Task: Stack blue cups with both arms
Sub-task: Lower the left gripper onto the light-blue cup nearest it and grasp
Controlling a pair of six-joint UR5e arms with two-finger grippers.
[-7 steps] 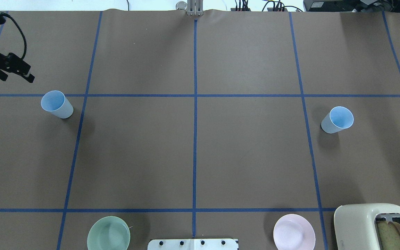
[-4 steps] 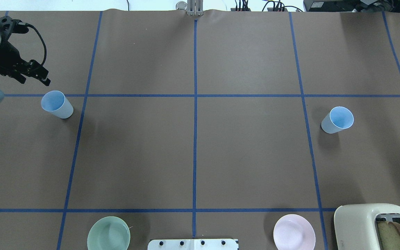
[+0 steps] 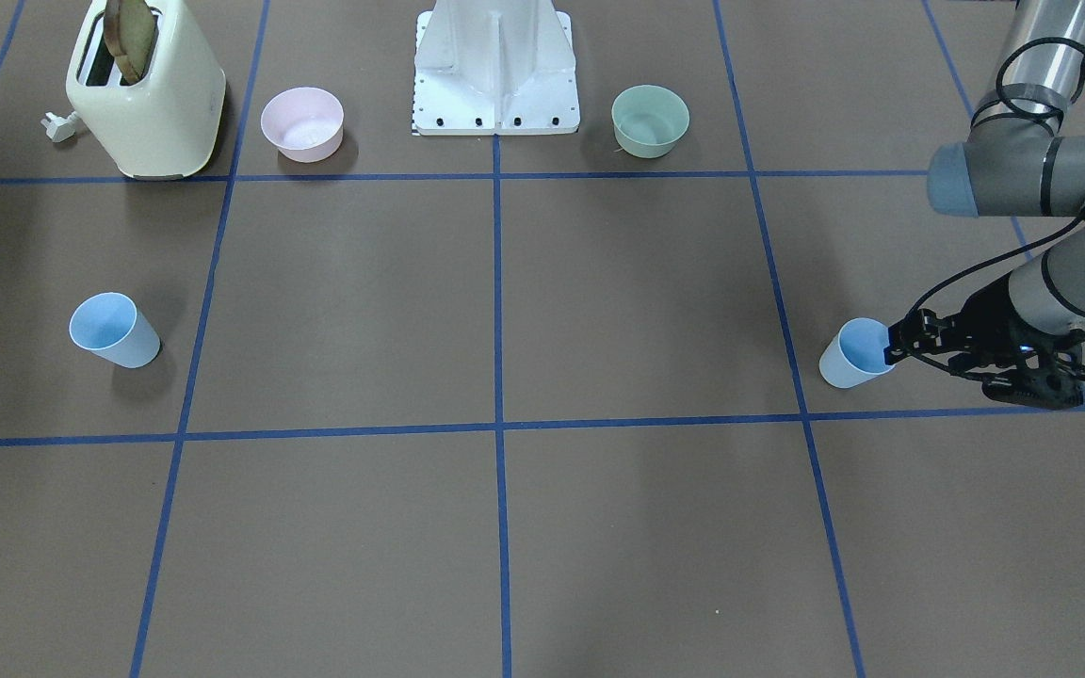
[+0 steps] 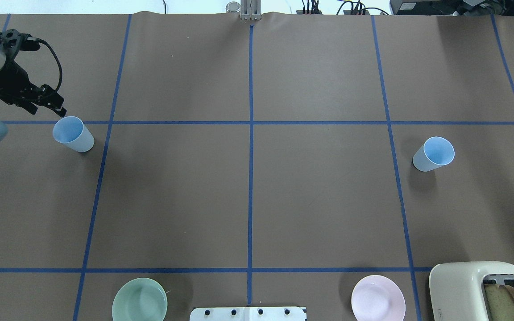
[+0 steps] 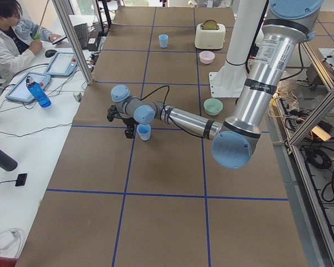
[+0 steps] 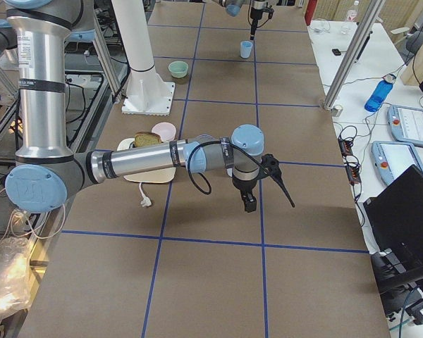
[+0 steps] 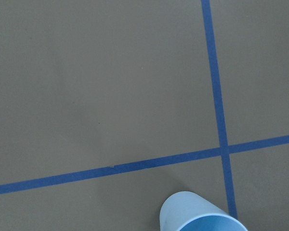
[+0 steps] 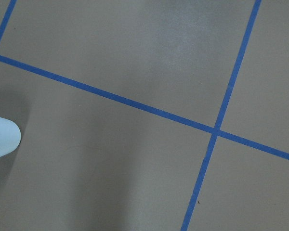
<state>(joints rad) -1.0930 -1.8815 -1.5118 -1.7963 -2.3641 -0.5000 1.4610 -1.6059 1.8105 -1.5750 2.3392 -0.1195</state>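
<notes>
Two pale-blue cups stand upright and far apart on the brown table. The left cup also shows in the front view and at the bottom of the left wrist view. My left gripper hovers just behind its rim, open and empty. The right cup stands alone; its edge shows in the right wrist view. My right gripper shows only in the exterior right view, pointing down above the table. It is open.
A green bowl, a pink bowl and a cream toaster holding bread stand along the robot's edge, beside the white base. Blue tape lines grid the table. An operator sits at a side desk.
My left gripper has come in from the left edge, moving right and closer to the left cup's rim. Both cups have stayed put.
</notes>
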